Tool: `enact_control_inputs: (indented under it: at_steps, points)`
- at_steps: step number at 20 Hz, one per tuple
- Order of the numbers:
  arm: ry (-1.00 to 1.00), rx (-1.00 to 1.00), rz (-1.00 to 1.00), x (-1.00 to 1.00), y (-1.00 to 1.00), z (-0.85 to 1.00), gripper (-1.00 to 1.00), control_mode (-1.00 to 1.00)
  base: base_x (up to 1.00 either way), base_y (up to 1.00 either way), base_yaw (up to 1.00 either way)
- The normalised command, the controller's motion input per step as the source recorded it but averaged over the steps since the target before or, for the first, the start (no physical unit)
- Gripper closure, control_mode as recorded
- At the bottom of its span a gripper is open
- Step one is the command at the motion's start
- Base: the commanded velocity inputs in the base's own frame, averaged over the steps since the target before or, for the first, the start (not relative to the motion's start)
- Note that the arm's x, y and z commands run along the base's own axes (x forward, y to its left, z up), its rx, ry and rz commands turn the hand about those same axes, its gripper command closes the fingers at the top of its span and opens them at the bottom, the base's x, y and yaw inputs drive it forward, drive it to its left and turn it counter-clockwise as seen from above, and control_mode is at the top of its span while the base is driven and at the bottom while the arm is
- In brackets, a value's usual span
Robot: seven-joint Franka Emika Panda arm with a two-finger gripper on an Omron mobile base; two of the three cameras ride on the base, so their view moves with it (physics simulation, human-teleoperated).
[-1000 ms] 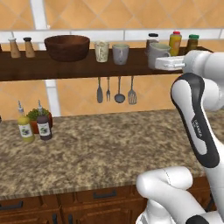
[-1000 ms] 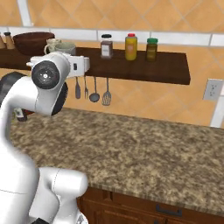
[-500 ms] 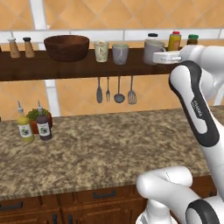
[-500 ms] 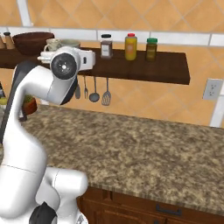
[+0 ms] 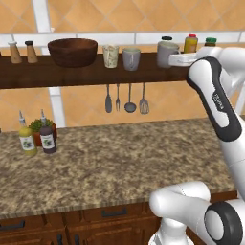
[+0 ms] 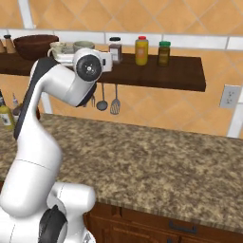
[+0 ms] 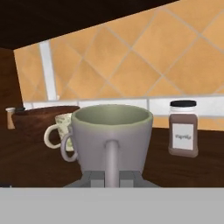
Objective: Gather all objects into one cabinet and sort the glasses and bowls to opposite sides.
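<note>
My gripper (image 5: pixel 181 59) is shut on the handle of a grey mug (image 5: pixel 166 53), which it holds upright over the dark-brown open shelf (image 5: pixel 86 72), right of the middle. In the hand view the mug (image 7: pixel 112 131) is close in front, its handle pinched between my fingertips at the gripper (image 7: pixel 111 177). Further left on the shelf stand a second grey mug (image 5: pixel 131 59), the cream patterned cup (image 5: pixel 110 56) and the wide dark wooden bowl (image 5: pixel 72 51). I cannot tell whether the held mug touches the plank.
Three coloured-lid jars (image 6: pixel 141 50) stand on the shelf behind and right of the held mug, one brown jar (image 7: pixel 183 133) close to it. Two shakers (image 5: pixel 22 51) stand at the shelf's left end. Utensils (image 5: pixel 129 98) hang below. Bottles (image 5: pixel 36 136) stand on the granite counter (image 5: pixel 119 162).
The arm has lifted the grey mug slightly and carried it a little to the left, at shelf level. The gripper stayed shut on the handle.
</note>
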Motion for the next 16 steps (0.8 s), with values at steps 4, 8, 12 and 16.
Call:
enact_control_inputs:
  at_steps: [4, 8, 12, 16]
  points:
    - [0.00, 0.00, 0.00, 0.10, -0.09, 0.00, 1.00, -1.00, 0.00, 0.00, 0.00]
    - [0.00, -0.07, 0.00, 0.05, 0.01, -0.15, 1.00, -1.00, 0.00, 0.00, 0.00]
    - [0.00, -0.09, 0.00, 0.15, 0.00, -0.21, 1.00, -1.00, 0.00, 0.00, 0.00]
    - [0.00, -0.02, 0.00, 0.13, 0.00, -0.02, 1.00, -1.00, 0.00, 0.00, 0.00]
